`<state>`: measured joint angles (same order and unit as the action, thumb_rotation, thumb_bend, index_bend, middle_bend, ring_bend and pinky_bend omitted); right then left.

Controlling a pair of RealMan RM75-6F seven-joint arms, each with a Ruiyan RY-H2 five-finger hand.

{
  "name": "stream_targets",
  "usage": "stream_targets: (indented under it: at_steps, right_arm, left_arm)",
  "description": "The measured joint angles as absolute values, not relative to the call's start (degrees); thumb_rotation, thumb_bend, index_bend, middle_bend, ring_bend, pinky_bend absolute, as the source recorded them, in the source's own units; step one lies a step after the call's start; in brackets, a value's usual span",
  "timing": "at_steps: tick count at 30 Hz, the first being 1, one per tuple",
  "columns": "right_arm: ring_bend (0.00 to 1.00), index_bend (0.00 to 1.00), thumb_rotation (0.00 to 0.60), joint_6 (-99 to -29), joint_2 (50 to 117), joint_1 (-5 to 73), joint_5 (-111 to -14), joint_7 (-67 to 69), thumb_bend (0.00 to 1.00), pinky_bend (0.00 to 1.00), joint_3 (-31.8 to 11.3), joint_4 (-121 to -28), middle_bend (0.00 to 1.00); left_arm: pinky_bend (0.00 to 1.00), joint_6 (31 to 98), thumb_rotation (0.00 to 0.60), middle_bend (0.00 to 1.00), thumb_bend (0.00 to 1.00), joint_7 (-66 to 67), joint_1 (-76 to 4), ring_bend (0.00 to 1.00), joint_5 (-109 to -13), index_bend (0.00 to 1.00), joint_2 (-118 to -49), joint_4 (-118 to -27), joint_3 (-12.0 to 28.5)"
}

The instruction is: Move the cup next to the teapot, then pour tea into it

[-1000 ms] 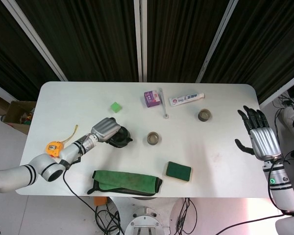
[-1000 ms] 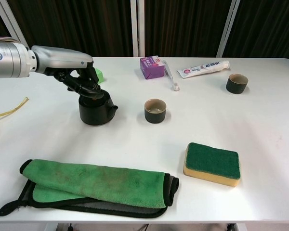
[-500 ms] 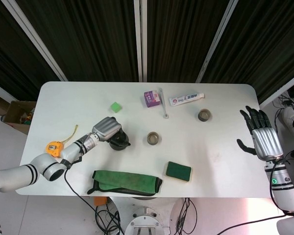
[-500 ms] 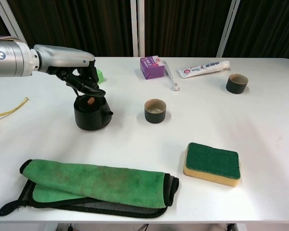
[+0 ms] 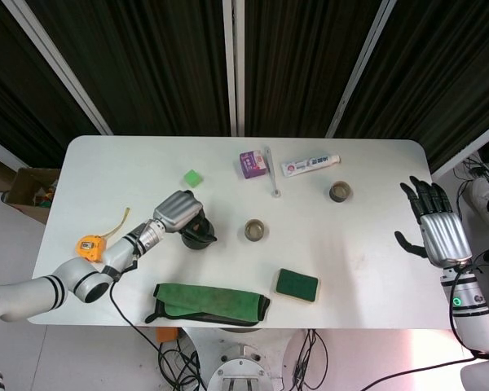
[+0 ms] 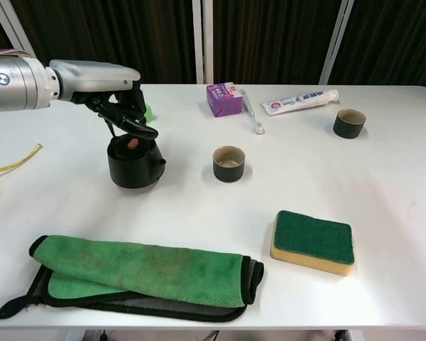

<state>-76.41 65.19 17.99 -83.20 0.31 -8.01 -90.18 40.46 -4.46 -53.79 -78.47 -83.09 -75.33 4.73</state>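
The cup [image 6: 228, 163] stands upright on the counter [image 6: 383, 185], near the teapot [image 6: 133, 163] on its spout side with a clear gap between them — so the first half of the task looks done, and the pouring is the step in hand. The teapot sits flat on the counter, not tipped.

The left hand [image 6: 121, 106] is over the teapot, its dark fingers [image 6: 135, 126] curled down at the handle above the lid. Whether they actually grip the handle or only hook beside it I cannot tell from either view; the pot is not lifted.

The next move, as I judge it, calls for a firm hold on that handle, then lifting and carrying the spout over the cup before tilting slowly.

The right hand [image 5: 436, 232] hangs well off to the side past the counter's edge — fingers spread, holding nothing.
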Motion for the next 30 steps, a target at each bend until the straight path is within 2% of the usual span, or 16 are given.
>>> stream_targets:
  at_steps: [4,10,18,21,23,25,30]
  right_arm:
    - [0.0,0.0,0.6,-76.5,65.2,18.0,-83.2,0.3,0.25,0.0,-8.1,-90.2,0.0]
    - [0.0,0.0,0.6,-76.8,65.1,17.9,-83.5,0.1,0.25,0.0,-8.1,-90.5,0.0]
    - [0.0,0.0,0.6,-76.5,65.1,17.9,-83.2,-0.2,0.25,0.0,-8.1,-90.6,0.0]
    - [0.0,0.0,0.6,-76.4,65.1,18.0,-83.2,-0.3,0.25,0.0,-8.1,-90.6,0.0]
    - [0.0,0.0,0.6,-76.3,65.2,18.0,-83.1,-0.3,0.25,0.0,-8.1,-90.5,0.0]
    - [0.0,0.0,0.6,-76.1,65.3,18.0,-83.1,-0.3,0.25,0.0,-8.1,-90.4,0.0]
    - [0.0,0.0,0.6,-75.9,65.5,18.1,-83.0,-0.5,0.25,0.0,-8.0,-90.1,0.0]
  left_arm:
    - [0.36,44.2,0.201,0.99,0.09,-2.6,-52.8,0.87,-77.7,0.94,-84.7,-74.5,5.7]
    - [0.37,49.3,0.202,1.0,0.11,1.8,-51.4,0.91,-76.0,0.99,-87.4,-73.4,7.7]
    - [0.39,54.8,0.21,1.0,0.16,3.3,-49.9,0.93,-75.9,1.0,-91.3,-70.8,9.2]
    - [0.4,56.3,0.261,1.0,0.17,3.2,-49.5,0.94,-76.2,1.0,-92.6,-69.3,9.7]
    - [0.4,57.0,0.316,1.0,0.19,3.1,-49.4,0.95,-76.5,1.0,-93.2,-68.7,9.9]
    - [0.4,57.6,0.341,1.0,0.21,2.9,-49.2,0.95,-77.0,1.0,-93.7,-68.0,10.0]
    - [0.4,58.5,0.353,1.0,0.22,2.3,-49.0,0.96,-77.5,1.0,-94.2,-67.4,10.3]
